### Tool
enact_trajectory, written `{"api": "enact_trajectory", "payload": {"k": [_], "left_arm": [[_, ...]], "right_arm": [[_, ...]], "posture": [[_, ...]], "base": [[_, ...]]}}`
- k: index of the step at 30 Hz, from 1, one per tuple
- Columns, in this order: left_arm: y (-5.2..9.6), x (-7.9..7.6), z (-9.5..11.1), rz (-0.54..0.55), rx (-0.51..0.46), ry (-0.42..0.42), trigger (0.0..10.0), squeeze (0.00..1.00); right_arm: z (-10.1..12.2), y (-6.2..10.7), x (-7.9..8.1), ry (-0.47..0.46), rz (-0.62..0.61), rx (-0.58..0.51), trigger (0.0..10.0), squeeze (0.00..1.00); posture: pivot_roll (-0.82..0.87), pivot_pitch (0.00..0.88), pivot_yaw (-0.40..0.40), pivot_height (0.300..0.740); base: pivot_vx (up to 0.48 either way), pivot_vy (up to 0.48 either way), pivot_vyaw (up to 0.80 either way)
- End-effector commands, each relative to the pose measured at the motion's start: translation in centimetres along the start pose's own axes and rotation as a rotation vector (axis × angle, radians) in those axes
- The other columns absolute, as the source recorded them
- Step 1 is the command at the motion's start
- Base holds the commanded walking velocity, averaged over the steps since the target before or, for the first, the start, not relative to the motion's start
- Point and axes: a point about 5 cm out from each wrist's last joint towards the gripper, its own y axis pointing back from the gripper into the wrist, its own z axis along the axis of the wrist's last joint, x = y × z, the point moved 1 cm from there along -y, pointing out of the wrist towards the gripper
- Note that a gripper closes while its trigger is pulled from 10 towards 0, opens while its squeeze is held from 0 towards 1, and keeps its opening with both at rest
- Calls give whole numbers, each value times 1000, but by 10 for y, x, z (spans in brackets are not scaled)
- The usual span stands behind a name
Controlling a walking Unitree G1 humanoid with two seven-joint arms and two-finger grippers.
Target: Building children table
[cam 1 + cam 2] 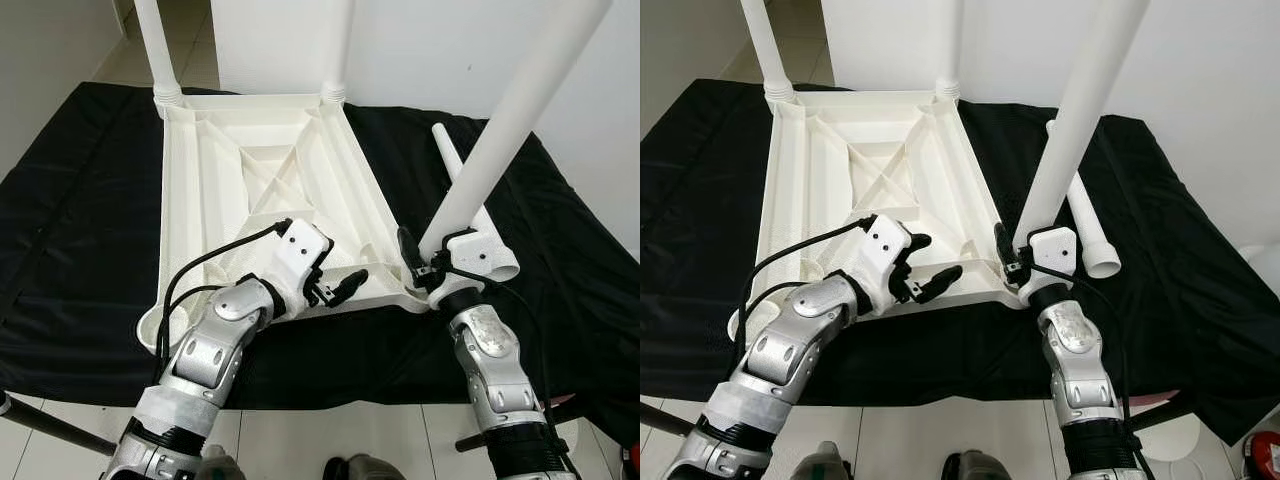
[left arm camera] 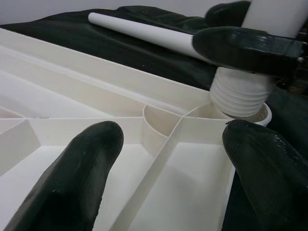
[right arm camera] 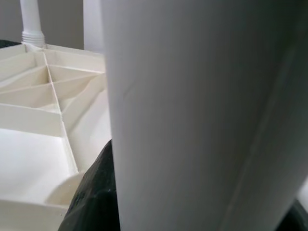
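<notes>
A white plastic table top (image 1: 180, 200) lies upside down on a black cloth. Two white legs (image 1: 155, 50) (image 1: 338, 50) stand upright in its far corners. My right gripper (image 1: 425, 265) is shut on a third leg (image 1: 500, 140), which leans slightly; its threaded end (image 2: 238, 98) sits at the near right corner socket with the threads still showing. My left gripper (image 1: 937, 260) hovers open over the ribbed underside just left of that corner, its fingers (image 2: 72, 173) holding nothing. A fourth leg (image 1: 1085, 215) lies loose on the cloth to the right.
The black cloth (image 1: 80, 220) covers a raised work table under and around the table top. A white wall (image 1: 430, 50) stands close behind. Pale tiles (image 1: 330, 430) show at the near edge, with a dark pole (image 1: 50, 425) at the left.
</notes>
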Motion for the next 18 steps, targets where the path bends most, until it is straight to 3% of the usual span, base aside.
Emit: {"api": "enact_trajectory", "payload": {"k": [1, 13, 18], "left_arm": [[1, -1, 6, -6, -3, -7, 10000, 0], [5, 9, 13, 28, -3, -16, 10000, 0], [5, 9, 15, 28, -5, -16, 10000, 0]], "right_arm": [[-29, 13, 1, -10, 20, 140, 10000, 0], [-33, 21, 17, 26, 173, 138, 10000, 0], [-40, 18, 17, -27, 163, 153, 10000, 0]], "posture": [[92, 14, -69, 740], [95, 1, -60, 740], [95, 0, -59, 740]], "base": [[0, 0, 0], [0, 0, 0], [0, 0, 0]]}}
